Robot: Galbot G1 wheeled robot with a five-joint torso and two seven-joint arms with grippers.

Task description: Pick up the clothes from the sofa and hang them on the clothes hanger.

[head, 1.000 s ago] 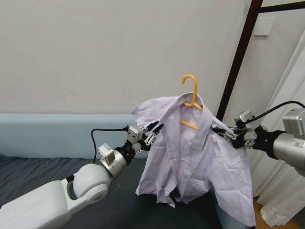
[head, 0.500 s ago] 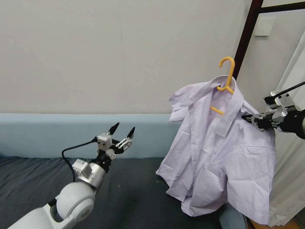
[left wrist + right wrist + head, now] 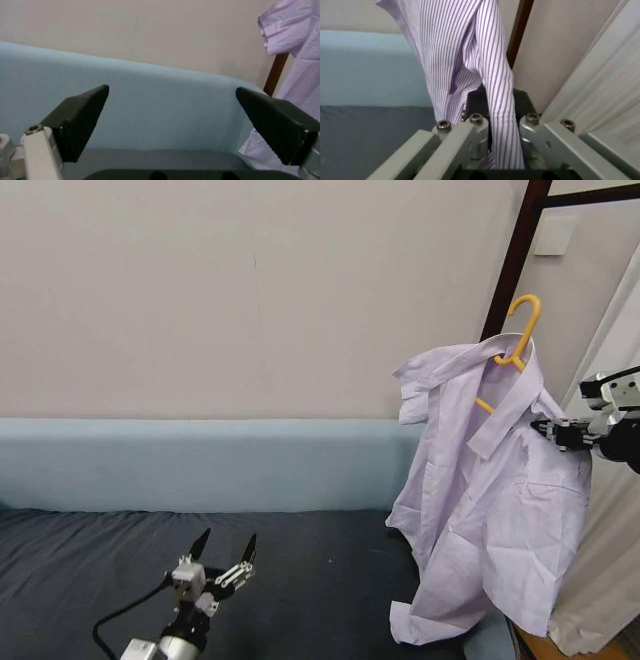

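A lilac striped shirt [image 3: 500, 520] hangs unbuttoned on a yellow hanger [image 3: 531, 328], held aloft above the right end of the pale blue sofa [image 3: 200, 465].

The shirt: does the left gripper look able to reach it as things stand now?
Probably not from here. The left gripper is open, low over the sofa seat, well apart from the shirt, which hangs high at the right in the shut right gripper. Nothing stands between them.

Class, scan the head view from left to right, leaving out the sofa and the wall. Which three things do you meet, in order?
left gripper, jaws open, low over the sofa → shirt, hanging → right gripper, jaws closed on the shirt's edge
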